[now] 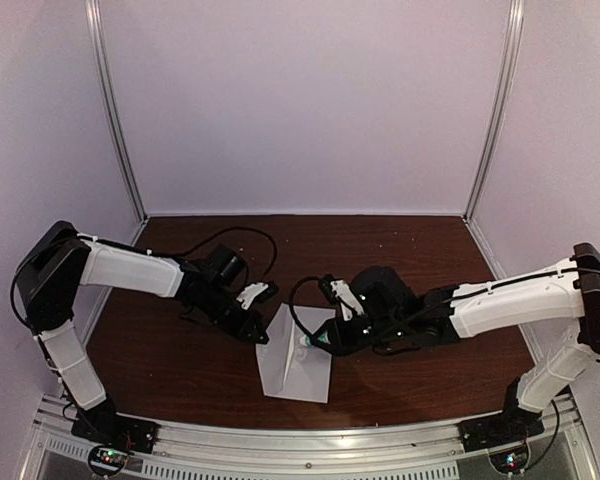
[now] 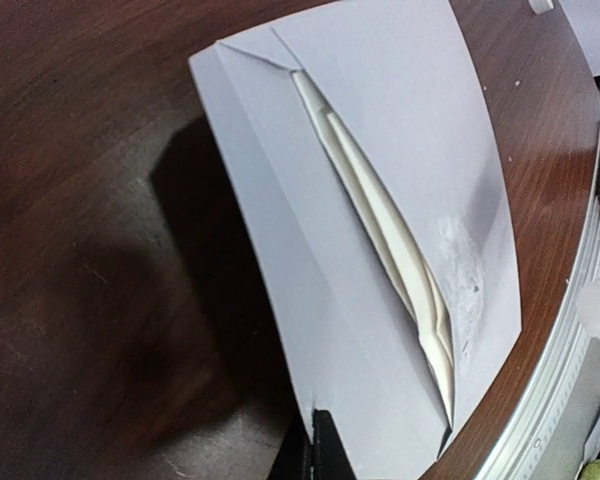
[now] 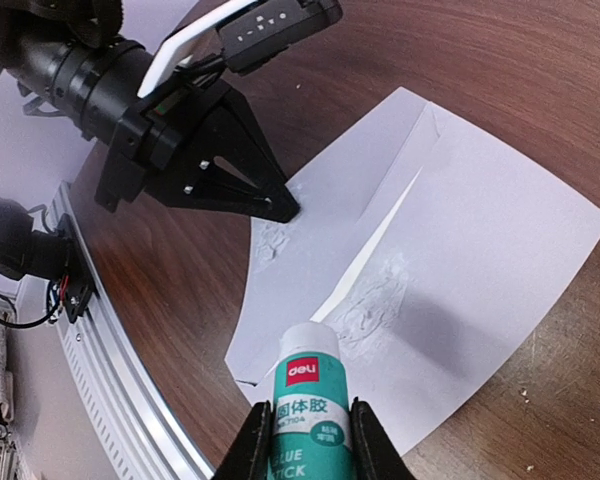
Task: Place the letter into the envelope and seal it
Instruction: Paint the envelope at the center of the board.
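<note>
- The letter [image 2: 395, 245] sits inside the envelope. In the left wrist view its white folded layers show through the long gaping slit of the mouth.
- The envelope [image 1: 305, 370] [image 2: 400, 100] [image 3: 480, 240], pale grey-lavender, lies on the table near its front edge, between the two arms. It is unsealed, and its left part rises off the wood.
- Dull, streaky glue smears [image 2: 465, 270] mark the paper beside the mouth.
- The left gripper [image 1: 262, 337] [image 3: 285, 210] has its jaws pressed together, and their pointed tip is on the envelope's left edge. Whether paper is caught between them cannot be told.
- The right gripper [image 1: 325, 342] [image 3: 305, 430] pinches a glue stick [image 3: 305, 385] with a teal label, a red logo and a white top.
- The stick's white end points at the smeared patch by the mouth. Contact cannot be judged.
- The two grippers are close, facing each other across the envelope.
- The table [image 1: 180, 360] is dark reddish-brown wood.
- A metal rail [image 1: 310, 455] runs along the near edge, and pale walls enclose the other sides.
</note>
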{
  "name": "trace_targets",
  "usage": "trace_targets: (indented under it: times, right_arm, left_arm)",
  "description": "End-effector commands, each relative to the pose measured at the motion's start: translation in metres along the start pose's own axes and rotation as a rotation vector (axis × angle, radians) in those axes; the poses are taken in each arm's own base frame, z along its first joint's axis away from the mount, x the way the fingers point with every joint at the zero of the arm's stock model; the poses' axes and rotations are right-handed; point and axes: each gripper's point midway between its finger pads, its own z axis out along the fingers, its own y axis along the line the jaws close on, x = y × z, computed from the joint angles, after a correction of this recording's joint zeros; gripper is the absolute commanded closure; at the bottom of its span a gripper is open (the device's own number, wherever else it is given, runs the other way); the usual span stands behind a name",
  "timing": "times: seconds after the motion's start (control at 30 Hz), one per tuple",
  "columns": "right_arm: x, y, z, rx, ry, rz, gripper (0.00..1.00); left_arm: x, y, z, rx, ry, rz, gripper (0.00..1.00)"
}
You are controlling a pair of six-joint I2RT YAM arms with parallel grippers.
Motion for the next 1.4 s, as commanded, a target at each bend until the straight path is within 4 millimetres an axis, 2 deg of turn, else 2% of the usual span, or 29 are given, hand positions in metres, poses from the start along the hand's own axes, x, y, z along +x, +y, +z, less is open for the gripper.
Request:
trace_targets:
  times: [0.0, 0.2, 0.43, 0.6, 0.87, 1.13, 1.37]
  right_arm:
    - [-0.006, -0.01, 0.009, 0.091, 0.007, 0.03, 0.99]
    - [0.0, -0.019, 0.028, 0.151, 0.065, 0.04, 0.99]
    - [-0.003, -0.019, 0.043, 0.17, 0.09, 0.018, 0.99]
    - [-0.001, -0.029, 0.05, 0.234, 0.124, 0.01, 1.0]
    - [0.013, -0.039, 0.057, 0.291, 0.207, -0.006, 1.0]
    - [0.028, -0.047, 0.064, 0.326, 0.293, -0.027, 1.0]
    - [0.043, -0.046, 0.063, 0.341, 0.375, -0.061, 1.0]
  left_arm:
    - [0.005, 0.007, 0.003, -0.045, 0.035, 0.036, 1.0]
    - [0.007, -0.002, 0.005, -0.01, 0.046, 0.046, 0.95]
    - [0.009, -0.006, 0.008, 0.013, 0.056, 0.042, 0.95]
    - [0.011, -0.006, 0.009, 0.013, 0.062, 0.041, 0.95]
    - [0.01, -0.007, 0.01, 0.02, 0.058, 0.037, 1.0]
    - [0.009, -0.007, 0.01, 0.014, 0.052, 0.034, 1.0]
    - [0.007, -0.004, 0.009, -0.007, 0.04, 0.026, 1.0]
